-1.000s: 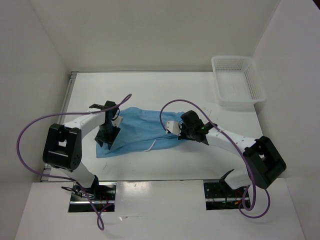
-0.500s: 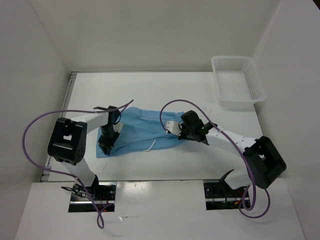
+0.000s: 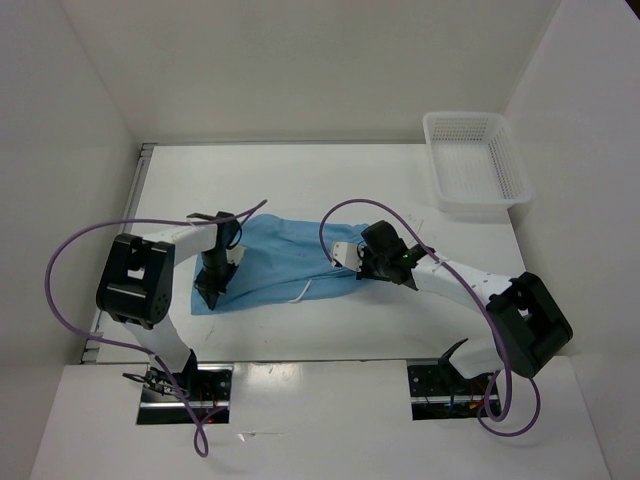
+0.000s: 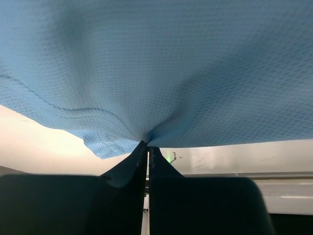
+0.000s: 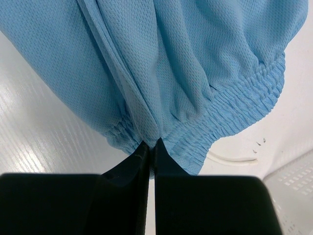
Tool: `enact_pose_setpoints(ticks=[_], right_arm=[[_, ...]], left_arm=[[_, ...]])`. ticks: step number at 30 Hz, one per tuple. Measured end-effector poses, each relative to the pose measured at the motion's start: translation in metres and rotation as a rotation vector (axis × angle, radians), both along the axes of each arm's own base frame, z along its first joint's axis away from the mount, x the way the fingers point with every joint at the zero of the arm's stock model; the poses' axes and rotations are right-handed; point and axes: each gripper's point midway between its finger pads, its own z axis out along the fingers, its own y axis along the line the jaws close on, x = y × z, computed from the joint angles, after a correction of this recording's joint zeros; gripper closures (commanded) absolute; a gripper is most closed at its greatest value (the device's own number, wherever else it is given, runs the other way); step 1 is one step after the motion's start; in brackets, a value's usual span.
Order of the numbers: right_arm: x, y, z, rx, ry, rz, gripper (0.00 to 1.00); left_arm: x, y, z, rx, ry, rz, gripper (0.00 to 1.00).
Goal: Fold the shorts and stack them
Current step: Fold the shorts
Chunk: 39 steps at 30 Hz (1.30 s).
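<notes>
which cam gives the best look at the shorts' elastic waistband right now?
Right wrist: the gathered waistband shows close up, pinched by the right gripper. Top external shows the whole shorts, but that end is small and partly under the gripper. Left wrist shows only plain fabric and a stitched edge, no elastic.

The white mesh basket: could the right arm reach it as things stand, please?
Probably yes, but not freely. In the top view nothing stands between the right gripper and the basket, yet its jaws are shut on the waistband of the shorts, so it would likely drag them along unless it lets go first.
</notes>
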Motion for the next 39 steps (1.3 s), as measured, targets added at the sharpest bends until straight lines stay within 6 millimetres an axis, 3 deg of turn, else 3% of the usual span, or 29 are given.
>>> enact_pose_setpoints(ticks=[4, 9, 13, 19, 26, 28, 29, 30, 32, 33, 36, 39], right_arm=[[0.0, 0.0, 0.001, 0.0, -0.001, 0.0, 1.0], [0.004, 0.003, 0.007, 0.006, -0.009, 0.0, 1.0], [0.012, 0.008, 0.018, 0.017, -0.035, 0.006, 1.0], [0.015, 0.015, 0.033, 0.039, -0.054, 0.039, 1.0], [-0.008, 0.014, 0.025, 0.022, 0.044, 0.112, 1.0], [-0.016, 0.013, 0.022, 0.008, 0.074, 0.138, 0.91], [-0.019, 0.013, 0.02, 0.002, 0.084, 0.143, 0.87], [-0.022, 0.015, 0.019, -0.002, 0.09, 0.153, 0.7], [-0.026, 0.017, 0.018, -0.006, 0.098, 0.167, 0.57], [-0.027, 0.018, 0.018, -0.009, 0.1, 0.17, 0.42], [-0.029, 0.017, 0.017, -0.017, 0.107, 0.17, 0.27], [-0.034, 0.015, 0.017, -0.013, 0.126, 0.163, 0.24]], left_arm=[[0.021, 0.01, 0.009, 0.049, -0.098, -0.001, 1.0], [0.075, 0.025, 0.055, 0.14, -0.393, 0.012, 1.0], [0.091, 0.036, 0.083, 0.205, -0.53, 0.033, 1.0], [0.073, 0.047, 0.094, 0.251, -0.53, 0.035, 1.0], [0.02, 0.04, 0.067, 0.233, -0.312, -0.042, 0.99], [0.011, 0.039, 0.061, 0.225, -0.26, -0.052, 0.96], [0.007, 0.038, 0.057, 0.224, -0.233, -0.056, 0.9], [0.003, 0.038, 0.053, 0.226, -0.203, -0.062, 0.84], [-0.004, 0.037, 0.045, 0.225, -0.149, -0.075, 0.75], [-0.007, 0.036, 0.043, 0.221, -0.126, -0.077, 0.68], [-0.013, 0.034, 0.043, 0.212, -0.093, -0.083, 0.6], [-0.016, 0.035, 0.043, 0.213, -0.082, -0.083, 0.56]])
